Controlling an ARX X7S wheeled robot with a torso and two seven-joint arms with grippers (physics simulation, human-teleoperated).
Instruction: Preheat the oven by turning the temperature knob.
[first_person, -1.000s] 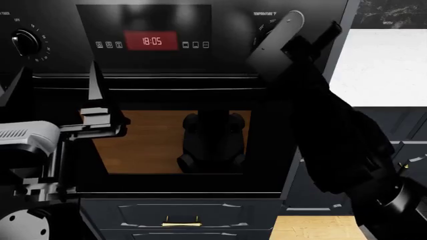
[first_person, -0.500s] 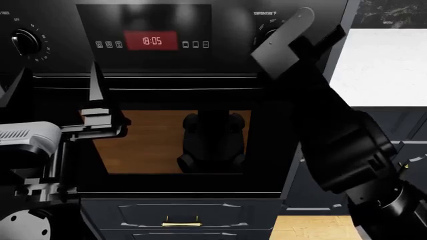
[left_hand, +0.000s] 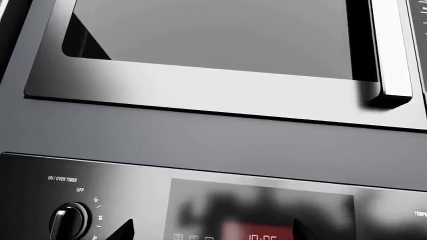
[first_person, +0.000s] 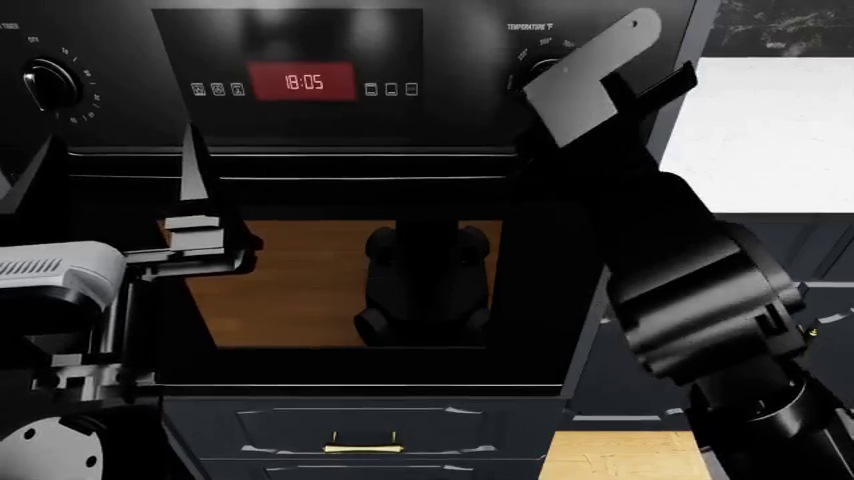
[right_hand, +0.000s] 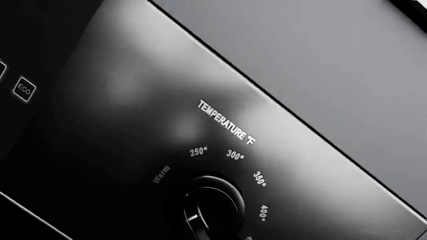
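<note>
The black oven (first_person: 454, 60) fills the head view, with a red clock (first_person: 303, 81) reading 18:05, a bar handle (first_person: 360, 165) and a dark window (first_person: 307, 290). The temperature knob (first_person: 538, 68) sits at the panel's right, partly hidden by my right gripper (first_person: 587, 80), which is raised right in front of it. In the right wrist view the knob (right_hand: 213, 207) is close, under the TEMPERATURE °F label; my fingers do not show. My left gripper (first_person: 118, 170) is open and empty before the handle. Its tips frame the clock (left_hand: 263, 235).
A timer knob (first_person: 51, 82) sits at the panel's left and shows in the left wrist view (left_hand: 70, 220). A second glass-door appliance with a bar handle (left_hand: 390, 50) is above the oven. A navy drawer with a brass handle (first_person: 363, 443) is below. A white counter (first_person: 761, 130) is to the right.
My right arm has risen and shifted right along the panel, with its wrist turning near the temperature knob. The left arm has not moved.
</note>
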